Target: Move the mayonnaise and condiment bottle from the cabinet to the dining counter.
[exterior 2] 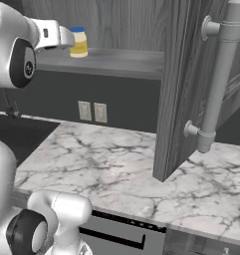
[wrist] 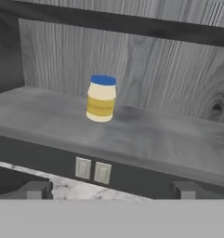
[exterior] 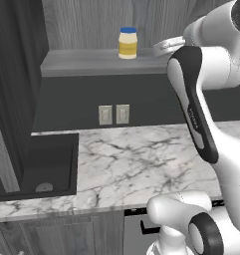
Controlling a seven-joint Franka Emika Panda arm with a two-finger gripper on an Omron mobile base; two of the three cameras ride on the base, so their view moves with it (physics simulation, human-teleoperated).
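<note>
The mayonnaise, a pale yellow jar with a blue lid, stands upright on the grey inner shelf of the cabinet. My gripper hovers at shelf height, in front of the jar and apart from it. It is open: in the hand view its fingertips stand wide apart with nothing between them. The condiment bottle and the dining counter are out of view.
The cabinet's open door with its long grey handle juts out to the right. Below the shelf lies a marble worktop with a black sink at its left. Wall outlets sit on the dark backsplash.
</note>
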